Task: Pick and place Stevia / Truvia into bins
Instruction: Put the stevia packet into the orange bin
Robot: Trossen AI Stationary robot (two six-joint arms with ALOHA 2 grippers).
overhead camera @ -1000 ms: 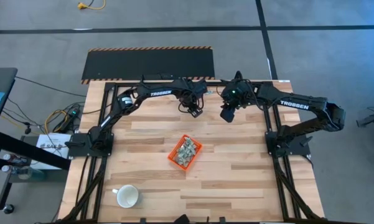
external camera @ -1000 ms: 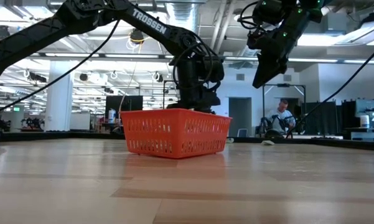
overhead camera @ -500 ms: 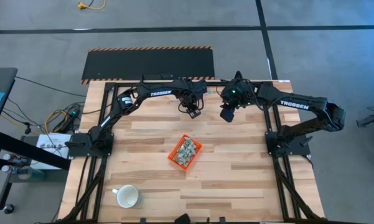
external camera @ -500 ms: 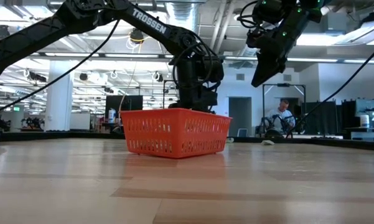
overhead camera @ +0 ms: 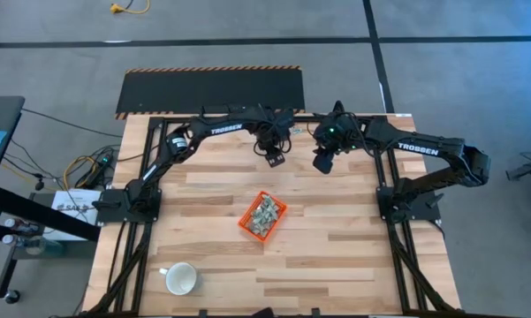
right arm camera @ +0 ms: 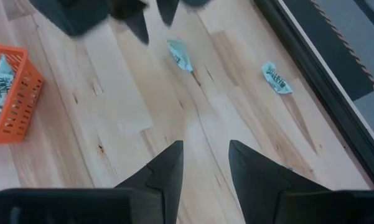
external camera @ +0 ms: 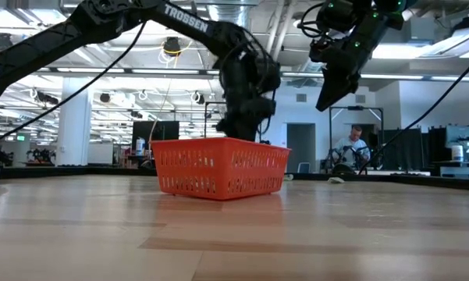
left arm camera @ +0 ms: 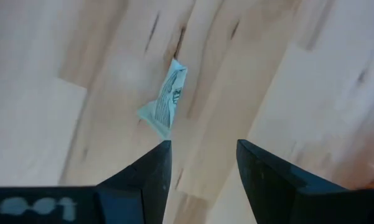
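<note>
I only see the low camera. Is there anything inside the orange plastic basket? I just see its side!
Observer: Yes. From above, the small bright orange plastic bin holds a heap of pale green and white paper sachets.
Operator: Are there more on the table?
Observer: The right wrist camera shows two loose sachets lying on the wooden table, the second one nearer its edge.
Operator: Is the left gripper grabbing one?
Observer: Not yet. The left gripper is open, with one crumpled sachet lying just beyond its fingertips.
</note>
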